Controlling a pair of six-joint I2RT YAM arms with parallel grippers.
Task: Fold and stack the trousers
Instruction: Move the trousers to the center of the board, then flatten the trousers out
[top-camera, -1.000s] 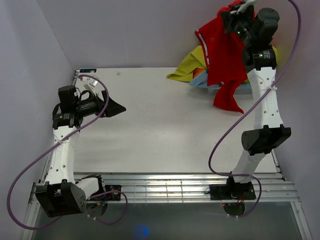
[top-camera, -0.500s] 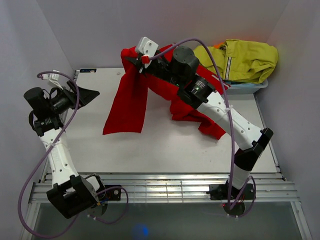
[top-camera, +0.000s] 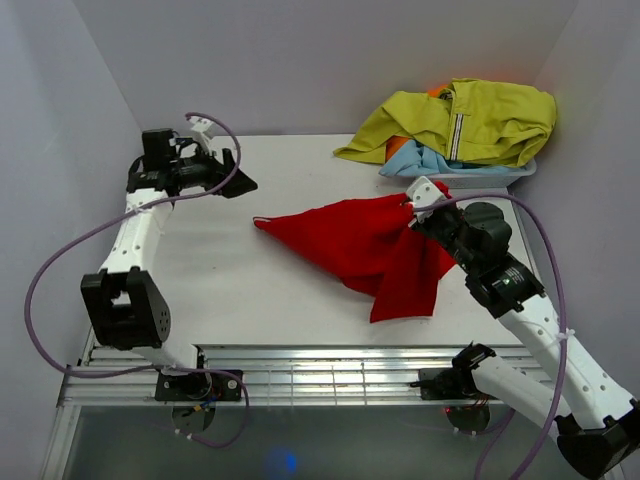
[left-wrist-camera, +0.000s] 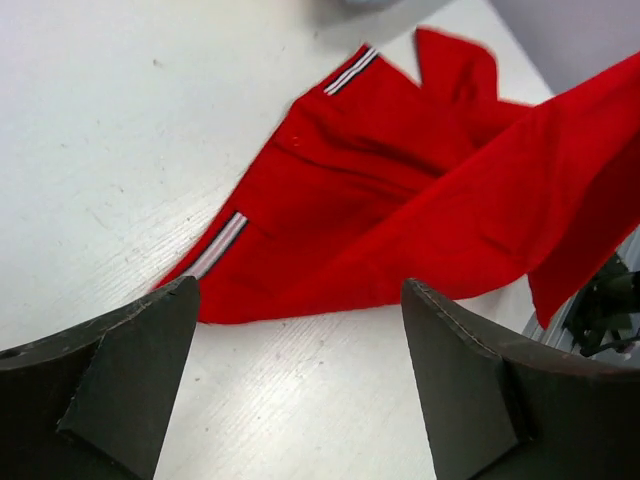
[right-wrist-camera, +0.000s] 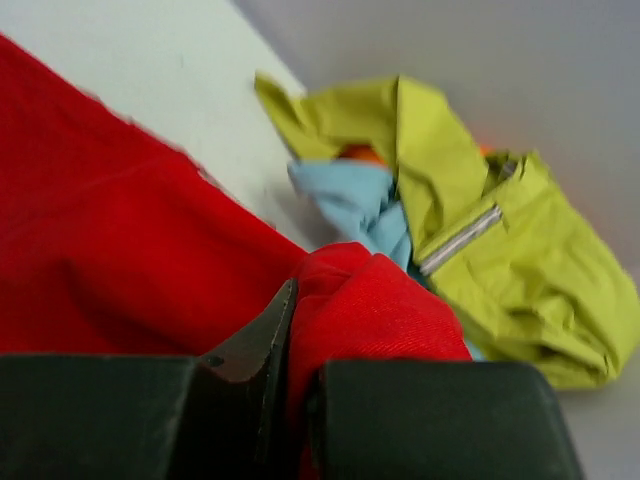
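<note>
The red trousers (top-camera: 360, 245) hang from my raised right gripper, partly resting on the white table (top-camera: 260, 290) right of centre, one pointed end reaching left and a flap hanging toward the front. My right gripper (top-camera: 412, 208) is shut on a bunched fold of the trousers (right-wrist-camera: 370, 300) at their far right edge. My left gripper (top-camera: 240, 185) is open and empty at the back left, above the table and apart from the cloth. In the left wrist view the trousers (left-wrist-camera: 400, 200) show a thin white stripe, beyond my open fingers (left-wrist-camera: 130, 370).
A yellow-green zip jacket (top-camera: 460, 120) and a light blue garment (top-camera: 425, 160) are heaped in a bin at the back right; both show in the right wrist view, the jacket (right-wrist-camera: 480, 210) over the blue cloth (right-wrist-camera: 350, 195). Walls enclose the table. A metal rail runs along the front edge.
My right arm swung back to the right and lowered the hanging trousers partly onto the table. My left arm moved toward the back of the table.
</note>
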